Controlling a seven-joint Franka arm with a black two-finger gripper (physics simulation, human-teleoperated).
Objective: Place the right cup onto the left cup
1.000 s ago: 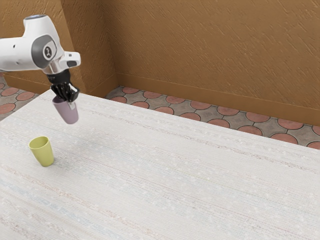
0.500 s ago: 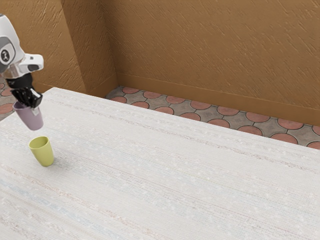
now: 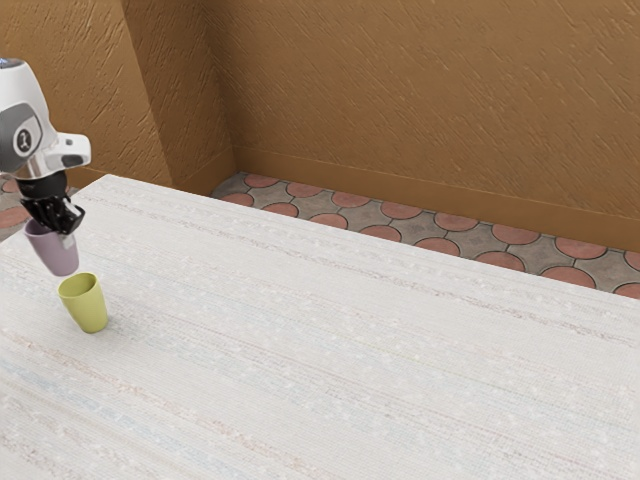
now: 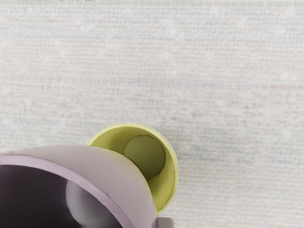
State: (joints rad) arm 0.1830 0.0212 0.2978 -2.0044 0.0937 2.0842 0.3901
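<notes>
Exterior view: gripper [image 3: 62,232] clamped on mauve cup [image 3: 57,254] by its rim, aloft, off-centre from yellow cup [image 3: 86,305] standing on table [image 3: 320,340]. Best to centre mauve cup's base over yellow cup's mouth, keep upright, lower gently, release once nested.

The mauve cup [image 3: 56,254] is held mouth up, higher than and near the yellow-green cup [image 3: 87,307], which stands upright on the pale tabletop [image 3: 330,340].
</notes>
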